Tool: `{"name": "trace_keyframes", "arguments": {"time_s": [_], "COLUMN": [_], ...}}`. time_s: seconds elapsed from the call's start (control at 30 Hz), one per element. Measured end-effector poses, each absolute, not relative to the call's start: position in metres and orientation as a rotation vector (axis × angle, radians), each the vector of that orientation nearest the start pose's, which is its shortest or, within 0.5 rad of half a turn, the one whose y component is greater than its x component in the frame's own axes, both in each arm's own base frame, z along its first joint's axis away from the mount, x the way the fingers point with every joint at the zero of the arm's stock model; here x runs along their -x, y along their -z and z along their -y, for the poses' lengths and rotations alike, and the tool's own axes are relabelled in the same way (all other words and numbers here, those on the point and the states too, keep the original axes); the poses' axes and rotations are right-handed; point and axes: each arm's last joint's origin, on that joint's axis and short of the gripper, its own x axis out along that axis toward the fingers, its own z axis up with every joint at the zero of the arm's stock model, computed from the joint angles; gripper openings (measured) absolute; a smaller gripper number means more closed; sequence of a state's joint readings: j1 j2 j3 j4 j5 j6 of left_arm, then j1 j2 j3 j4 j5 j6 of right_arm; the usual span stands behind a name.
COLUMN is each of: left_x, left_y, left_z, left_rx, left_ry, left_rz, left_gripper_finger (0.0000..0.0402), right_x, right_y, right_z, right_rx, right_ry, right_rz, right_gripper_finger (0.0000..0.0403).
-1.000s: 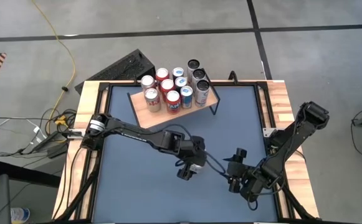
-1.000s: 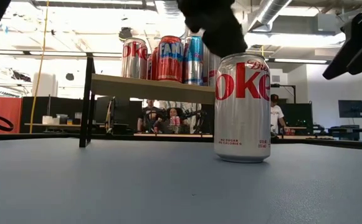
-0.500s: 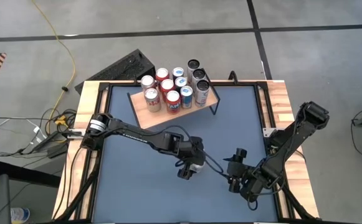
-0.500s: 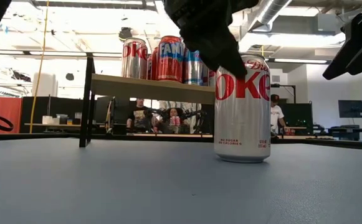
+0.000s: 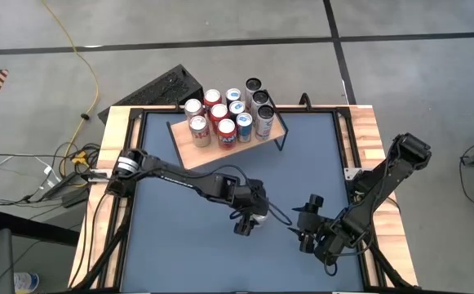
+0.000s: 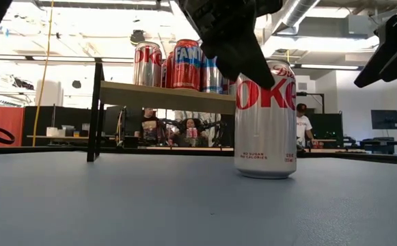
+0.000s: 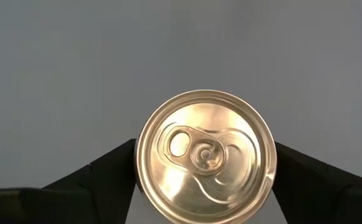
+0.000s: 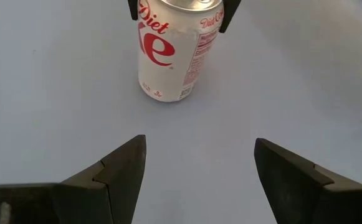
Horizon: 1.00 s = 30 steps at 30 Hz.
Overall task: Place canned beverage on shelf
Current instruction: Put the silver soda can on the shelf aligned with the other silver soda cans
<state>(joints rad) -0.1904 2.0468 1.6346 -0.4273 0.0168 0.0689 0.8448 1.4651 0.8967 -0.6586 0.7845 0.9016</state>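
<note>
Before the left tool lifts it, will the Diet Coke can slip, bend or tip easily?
The Diet Coke can looks smooth and glossy, so it may slip in a loose grip. Its tab seems unopened, so it is probably full, fairly heavy and stiff. It stands tall on a narrow base, so a sideways nudge from the left tool could tip and roll it.
</note>
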Motion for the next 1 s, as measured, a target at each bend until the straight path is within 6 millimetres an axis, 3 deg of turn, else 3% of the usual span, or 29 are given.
{"name": "trace_keyframes", "arguments": {"time_s": [0.23,0.4,0.6,0.8,1.0], "left_x": [-0.446,-0.430,-0.384,-0.330,-0.300], "left_y": [-0.234,-0.263,-0.316,-0.364,-0.388], "left_z": [0.100,0.111,0.108,0.085,0.063], "left_rx": [-0.041,0.016,-0.029,-0.071,-0.052], "left_ry": [0.188,0.141,0.001,-0.235,-0.357], "left_rz": [-0.821,-0.777,-0.750,-0.723,-0.701], "left_gripper_finger": [0.0293,0.0293,0.0293,0.0293,0.0293], "right_x": [-0.188,-0.184,-0.178,-0.179,-0.182], "right_y": [-0.202,-0.202,-0.201,-0.201,-0.201], "right_z": [-0.182,-0.186,-0.189,-0.188,-0.186], "right_rx": [0.028,0.027,0.007,0.002,-0.005], "right_ry": [0.312,0.296,0.300,0.302,0.317], "right_rz": [-0.750,-0.748,-0.751,-0.748,-0.746], "right_gripper_finger": [0.0292,0.0292,0.0292,0.0292,0.0292]}}
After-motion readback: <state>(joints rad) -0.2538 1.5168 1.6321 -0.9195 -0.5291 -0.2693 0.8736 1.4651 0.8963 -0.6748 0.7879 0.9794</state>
